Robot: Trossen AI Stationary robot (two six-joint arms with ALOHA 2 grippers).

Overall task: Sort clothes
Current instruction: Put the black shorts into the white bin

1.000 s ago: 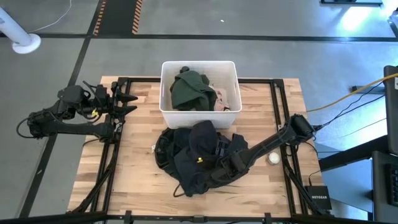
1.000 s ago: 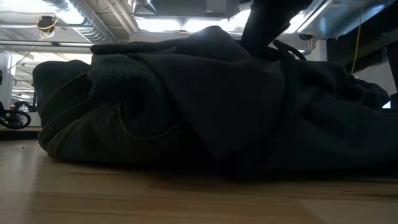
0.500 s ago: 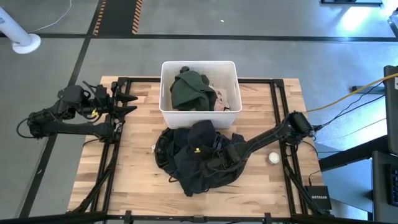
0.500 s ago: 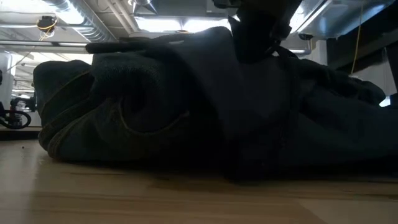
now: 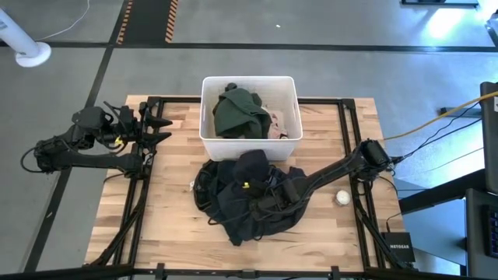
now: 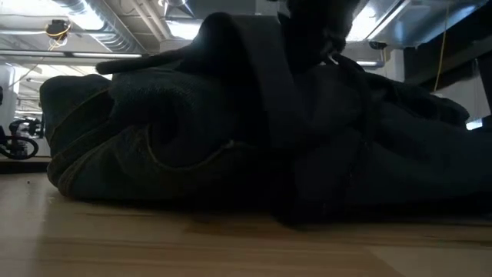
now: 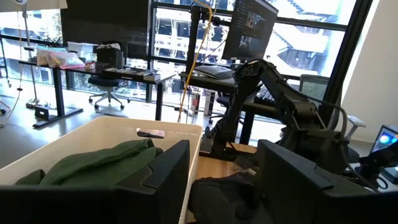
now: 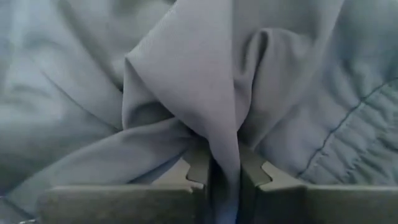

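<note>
Smooth black fabric of the clothes pile (image 5: 249,198) rises as a narrow fold, pinched between the right gripper's (image 8: 224,168) fingers. Pile lies rumpled before the white bin (image 5: 208,140). Left gripper (image 5: 159,128) waits spread apart.

Right tool (image 8: 224,168) closed on a raised fold of dark garment (image 8: 186,81), fingers (image 8: 199,167) pinching the cloth on both sides. Fabric bunched into creases above the pinch; stitched seam (image 8: 348,124) curved nearby.

Wooden table (image 5: 167,206); clothes (image 5: 241,198), bin (image 5: 208,144), ball (image 5: 342,197)
</note>
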